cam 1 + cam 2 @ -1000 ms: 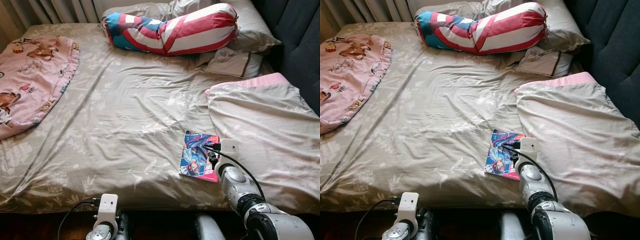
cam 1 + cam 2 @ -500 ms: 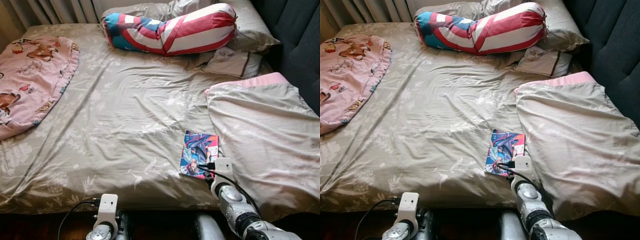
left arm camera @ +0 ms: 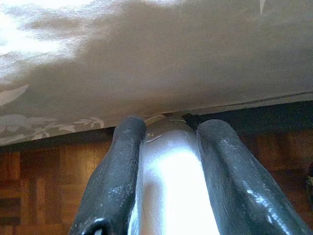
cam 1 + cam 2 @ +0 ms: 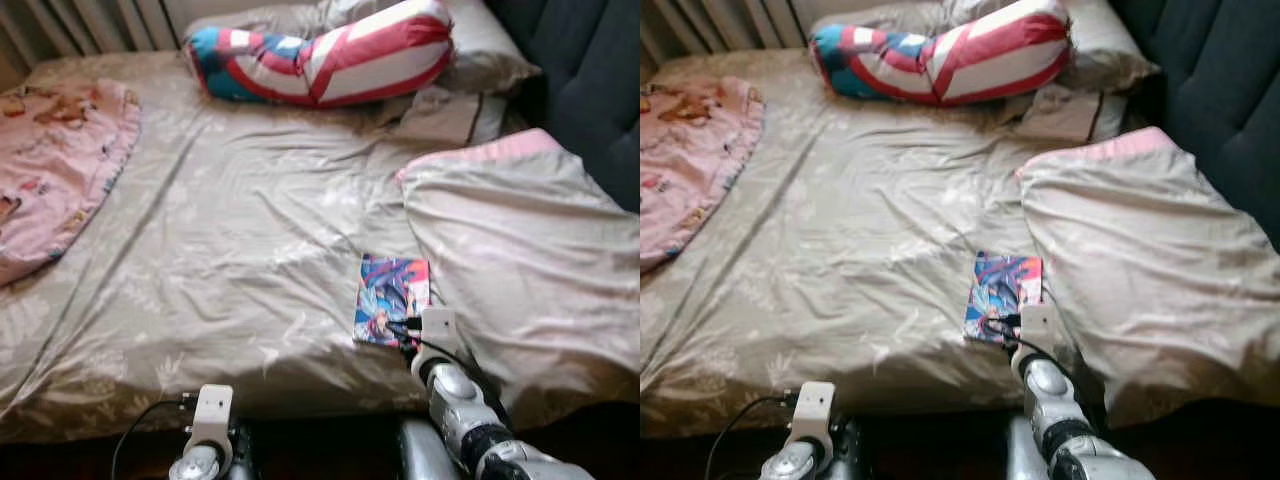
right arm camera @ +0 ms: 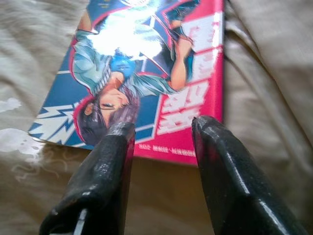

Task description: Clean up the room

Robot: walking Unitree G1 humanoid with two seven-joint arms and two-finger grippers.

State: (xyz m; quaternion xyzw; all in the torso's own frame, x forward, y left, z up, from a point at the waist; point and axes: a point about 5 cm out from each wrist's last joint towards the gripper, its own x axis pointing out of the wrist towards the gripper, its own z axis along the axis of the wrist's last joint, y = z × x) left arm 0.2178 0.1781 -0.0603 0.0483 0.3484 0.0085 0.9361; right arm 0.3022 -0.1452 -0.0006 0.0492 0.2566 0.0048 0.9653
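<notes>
A comic book with a blue and pink cover lies flat on the beige floral bedsheet, near the bed's front edge. My right gripper is open just above the sheet, its two black fingertips at the book's near edge, the right one by the lower right corner of the cover. In the head view the right wrist sits right in front of the book. My left gripper hangs low in front of the bed's edge, fingers apart, with a bright silver part between them.
A red, white and blue bolster and pillows lie at the bed's head. A folded duvet with a pink edge sits right of the book. A pink printed blanket is far left. A dark headboard is at right, and wooden floor below.
My right gripper has drawn back from over the book to its near edge. The head view has shifted slightly and blurred. The book and the left arm have stayed put.
</notes>
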